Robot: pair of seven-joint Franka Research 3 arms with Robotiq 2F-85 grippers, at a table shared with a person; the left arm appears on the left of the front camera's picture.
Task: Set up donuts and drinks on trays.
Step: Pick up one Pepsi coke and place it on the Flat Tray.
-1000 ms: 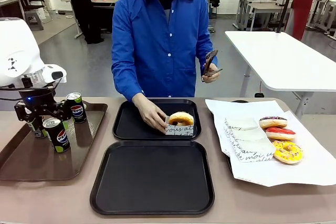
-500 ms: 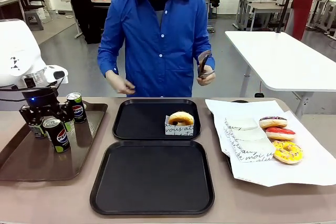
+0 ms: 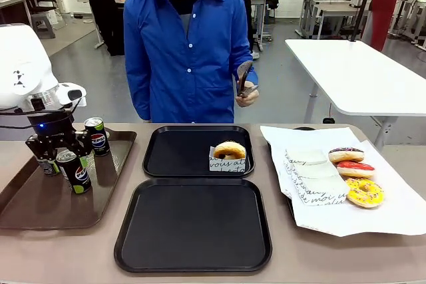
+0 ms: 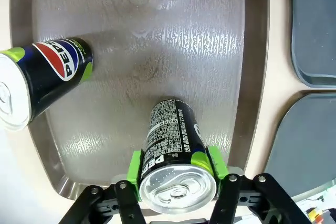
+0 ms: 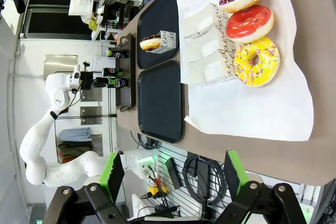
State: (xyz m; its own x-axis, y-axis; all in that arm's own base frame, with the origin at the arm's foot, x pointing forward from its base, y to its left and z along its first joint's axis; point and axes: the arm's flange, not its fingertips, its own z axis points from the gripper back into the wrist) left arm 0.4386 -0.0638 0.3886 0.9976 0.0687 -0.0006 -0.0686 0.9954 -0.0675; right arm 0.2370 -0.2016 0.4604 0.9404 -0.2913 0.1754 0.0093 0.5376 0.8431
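Brown tray [image 3: 26, 211] on the left: the left gripper [image 4: 177, 166] has its jaws clamped on one Pepsi can [image 4: 170, 135], two more cans [image 4: 42, 77] nearby. A glazed donut [image 3: 229, 150] sits in the far black tray [image 3: 173, 154]. Three iced donuts [image 3: 355, 169] lie right. The right gripper [image 5: 170, 174] has open, empty jaws.

**Operator:** What finish do the drinks have?

**Technician:** The can [image 4: 170, 145] in the left pincer [image 4: 176, 163] is glossy black printed metal with a bare silver metal top. The pads [image 4: 135, 167] are matt green.

**Operator:** And the trays?

**Technician:** The brown tray [image 4: 157, 51] is plastic, finely pebbled, with a sheen. The black trays [image 3: 193, 224] are smooth satin plastic.

**Operator:** Other surfaces?

**Technician:** The bench [image 3: 319, 257] is smooth matt tan. The sheet [image 3: 393, 214] and sleeve [image 3: 226, 163] are matt white paper. The red donut [image 3: 363, 167] has glossy icing. The shirt [image 3: 186, 51] is blue cloth.
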